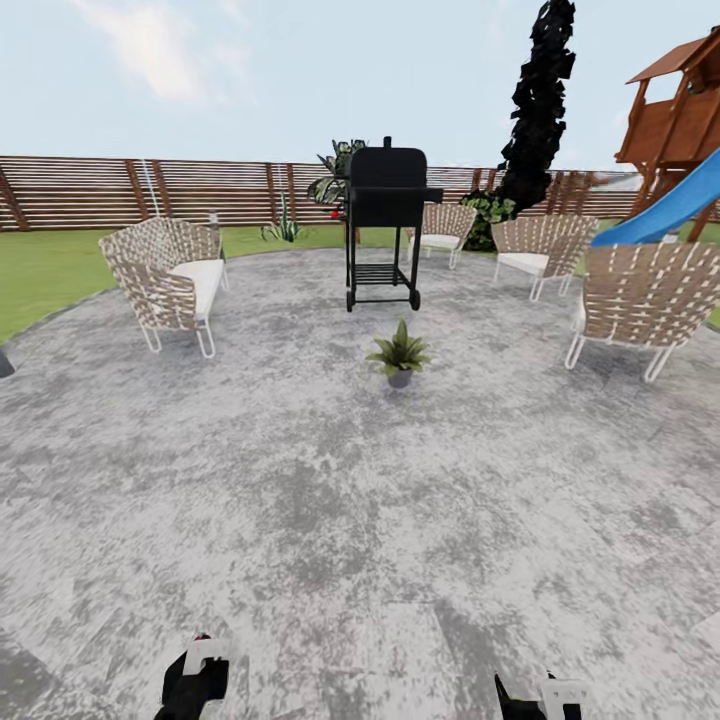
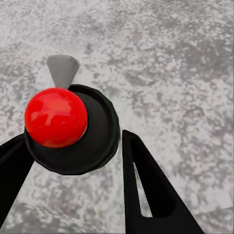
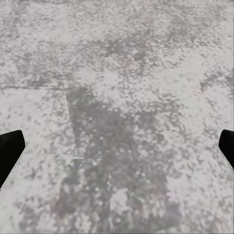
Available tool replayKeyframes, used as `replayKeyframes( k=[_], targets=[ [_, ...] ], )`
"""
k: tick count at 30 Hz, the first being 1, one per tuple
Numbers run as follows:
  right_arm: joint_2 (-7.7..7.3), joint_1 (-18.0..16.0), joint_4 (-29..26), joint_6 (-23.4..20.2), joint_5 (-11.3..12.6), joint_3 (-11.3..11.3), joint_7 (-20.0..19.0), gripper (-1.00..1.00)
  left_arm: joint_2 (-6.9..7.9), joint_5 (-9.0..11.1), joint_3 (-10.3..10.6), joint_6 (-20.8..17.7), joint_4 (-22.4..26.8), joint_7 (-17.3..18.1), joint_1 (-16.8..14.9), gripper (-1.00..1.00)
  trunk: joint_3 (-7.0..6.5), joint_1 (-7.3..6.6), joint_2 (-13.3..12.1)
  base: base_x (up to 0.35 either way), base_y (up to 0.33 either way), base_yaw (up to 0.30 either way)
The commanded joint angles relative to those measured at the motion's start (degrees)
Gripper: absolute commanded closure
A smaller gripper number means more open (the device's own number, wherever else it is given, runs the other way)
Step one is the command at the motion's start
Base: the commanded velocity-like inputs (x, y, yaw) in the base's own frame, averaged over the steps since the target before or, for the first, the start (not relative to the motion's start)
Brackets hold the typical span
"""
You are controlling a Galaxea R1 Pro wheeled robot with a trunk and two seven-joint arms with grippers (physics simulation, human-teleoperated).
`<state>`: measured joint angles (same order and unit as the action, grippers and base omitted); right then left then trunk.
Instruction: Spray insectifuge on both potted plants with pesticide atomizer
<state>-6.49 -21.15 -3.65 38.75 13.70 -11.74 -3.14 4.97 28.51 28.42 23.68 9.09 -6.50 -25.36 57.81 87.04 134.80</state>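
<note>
The robot is facing a round grey patio (image 1: 300, 520) in the garden, and one potted plant (image 1: 399, 357) is sitting just above the centre of the head view, low green leaves in a small grey pot, well apart from both grippers. Directly behind it a black grill (image 1: 385, 225) is standing on its wheeled frame. Woven chairs are ringing the patio: one chair (image 1: 170, 272) at the left and three chairs (image 1: 645, 300) at the right. A blue slide (image 1: 668, 208) is slanting down at the upper right, and a brown slatted fence (image 1: 150, 190) is running across the back.

At the bottom left of the head view the left gripper (image 2: 70, 146) is holding the pesticide atomizer (image 2: 92, 141). In the left wrist view it is showing end-on as a dark round body with a red knob and a grey spout, with the black fingers (image 2: 146, 185) pinching it from both sides. At the bottom right, the right gripper (image 3: 117, 146) is hanging over bare paving with its fingers spread wide and nothing between them.
</note>
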Motion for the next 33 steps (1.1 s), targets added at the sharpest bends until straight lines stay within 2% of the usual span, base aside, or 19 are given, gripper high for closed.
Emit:
replayKeyframes(
  k=[1,33],
  targets=[
    [-0.01,-0.03,0.04,0.15,0.61,-0.3,-0.31,-1.0,0.02,0.05,0.5,0.09,0.05,-0.45,-0.03,1.0,0.05,0.02,0.02,0.341,0.0,0.0],
    [-0.01,-0.03,0.04,0.13,0.57,-0.28,-0.38,-1.0,0.02,0.05,0.5,0.14,0.05,-0.45,-0.02,1.0,0.05,0.02,0.02,0.341,0.0,0.0]
  ],
)
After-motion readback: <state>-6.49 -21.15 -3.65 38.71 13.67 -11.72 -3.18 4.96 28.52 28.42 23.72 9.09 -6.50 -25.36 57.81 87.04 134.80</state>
